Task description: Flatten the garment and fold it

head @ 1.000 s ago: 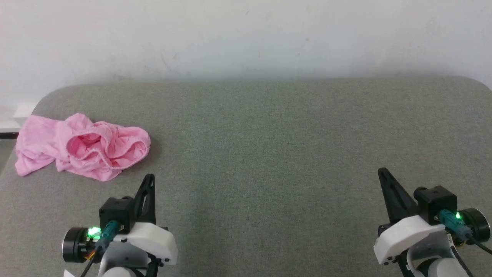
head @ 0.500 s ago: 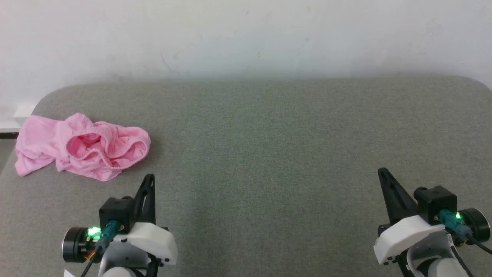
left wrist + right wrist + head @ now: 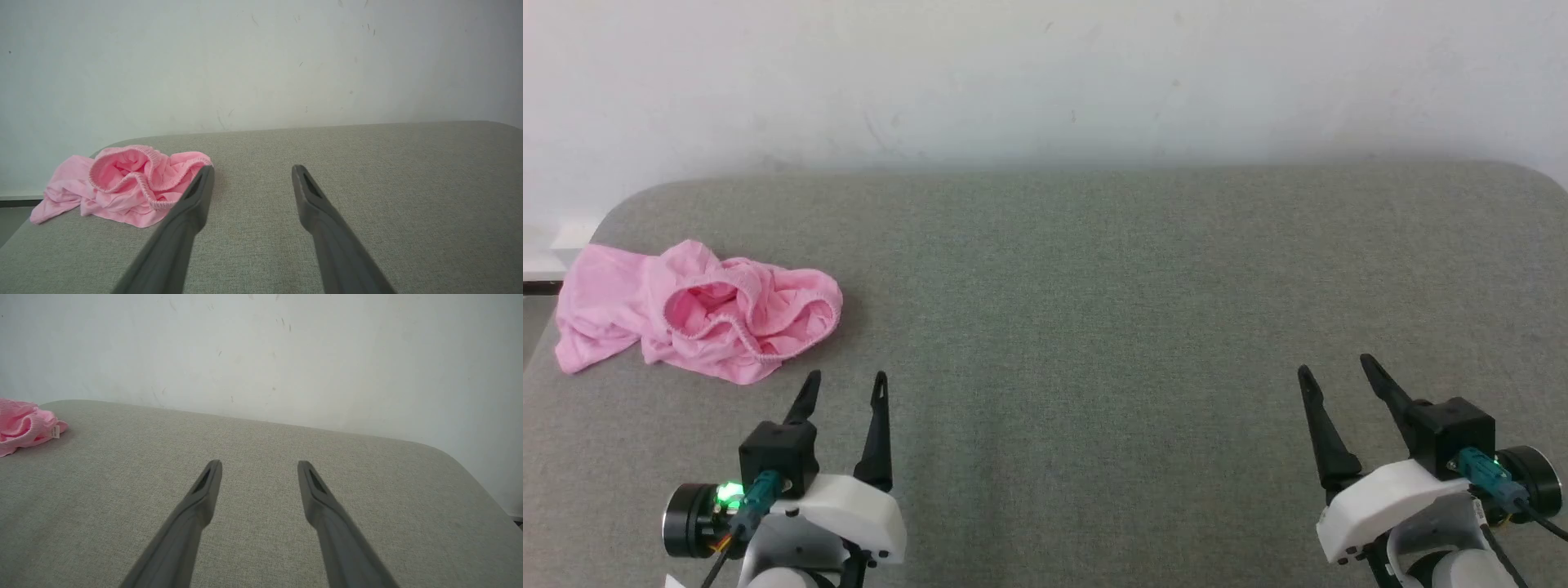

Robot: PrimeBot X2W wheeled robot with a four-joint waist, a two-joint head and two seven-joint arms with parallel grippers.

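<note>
The garment [image 3: 698, 310] lies crumpled at the far left of the grey surface, light pink with its ruffled elastic opening facing up. It also shows in the left wrist view [image 3: 126, 185] and at the left edge of the right wrist view [image 3: 22, 426]. My left gripper [image 3: 845, 384] stands open near the front edge, a little right of and nearer than the garment, with nothing between its fingers [image 3: 251, 169]. My right gripper [image 3: 1335, 371] is open and empty at the lower right [image 3: 259, 465], far from the cloth.
A grey fabric-covered table [image 3: 1094, 286] with rounded corners runs up to a white wall [image 3: 1045, 82]. The table's left edge lies just beyond the garment. A small white label [image 3: 55, 432] sticks out of the cloth.
Both grippers have gone from shut to open, their fingers now spread apart. The garment and the arms stay where they were.
</note>
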